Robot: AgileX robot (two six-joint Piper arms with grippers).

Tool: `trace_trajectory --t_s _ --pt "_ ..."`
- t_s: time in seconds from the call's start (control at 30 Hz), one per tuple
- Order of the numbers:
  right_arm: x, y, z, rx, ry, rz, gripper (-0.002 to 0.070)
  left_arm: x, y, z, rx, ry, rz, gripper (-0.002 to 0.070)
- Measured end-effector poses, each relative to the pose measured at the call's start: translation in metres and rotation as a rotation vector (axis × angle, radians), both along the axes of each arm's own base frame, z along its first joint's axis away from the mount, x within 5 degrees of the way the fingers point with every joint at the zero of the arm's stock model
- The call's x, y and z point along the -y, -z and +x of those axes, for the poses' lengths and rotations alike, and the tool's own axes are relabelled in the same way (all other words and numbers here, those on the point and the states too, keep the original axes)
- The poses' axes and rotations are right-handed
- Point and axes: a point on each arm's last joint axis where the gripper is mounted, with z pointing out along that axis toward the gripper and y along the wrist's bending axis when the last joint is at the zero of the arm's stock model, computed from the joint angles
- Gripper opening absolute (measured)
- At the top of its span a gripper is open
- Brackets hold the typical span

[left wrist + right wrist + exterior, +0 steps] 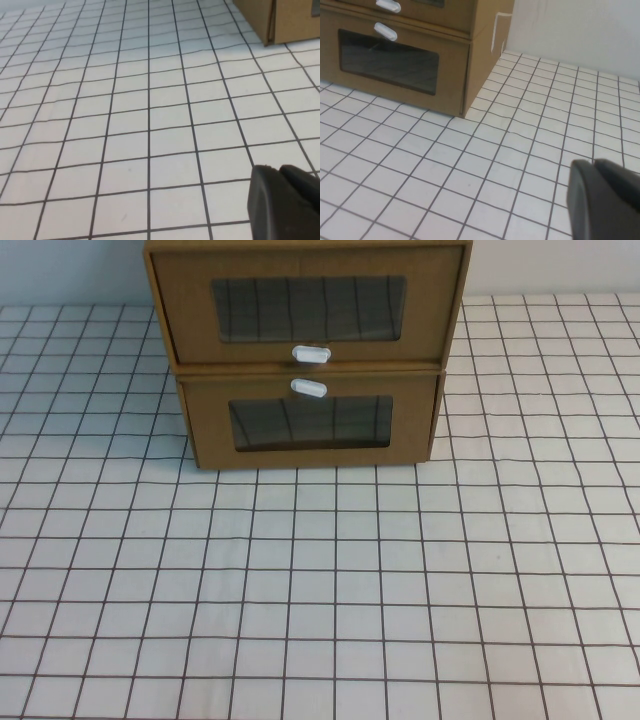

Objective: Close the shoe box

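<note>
The shoe box, brown cardboard with a clear window and a white pull tab below it, sits at the table's back on top of a matching box whose tab is above its window. Its drawer front looks close to flush; I cannot tell any gap. Neither gripper shows in the high view. My left gripper is shut and empty over bare cloth, well short of the boxes. My right gripper is shut and empty, to the right of the stack; the shoe box's tab shows at that view's edge.
A white cloth with a black grid covers the table. A pale wall stands behind the boxes. A corner of the stack shows in the left wrist view.
</note>
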Motion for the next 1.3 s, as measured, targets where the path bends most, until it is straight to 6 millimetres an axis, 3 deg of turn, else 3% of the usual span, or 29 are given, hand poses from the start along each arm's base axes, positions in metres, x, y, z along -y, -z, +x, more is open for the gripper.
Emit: trace_trajectory --t_s 1.0,1.13,1.3 --pt "0.000 0.002 0.001 -0.002 0.001 0.000 -0.0013 0.000 0.001 0.000 -0.007 0.000 0.000 -0.0006" --pt "0.000 0.017 0.003 -0.017 0.009 -0.003 -0.0013 0.000 0.001 0.000 -0.007 0.000 0.000 -0.0006" --pt "0.001 0.054 -0.002 -0.052 0.008 -0.011 -0.0013 0.000 0.001 0.000 -0.007 0.000 0.000 -0.0006"
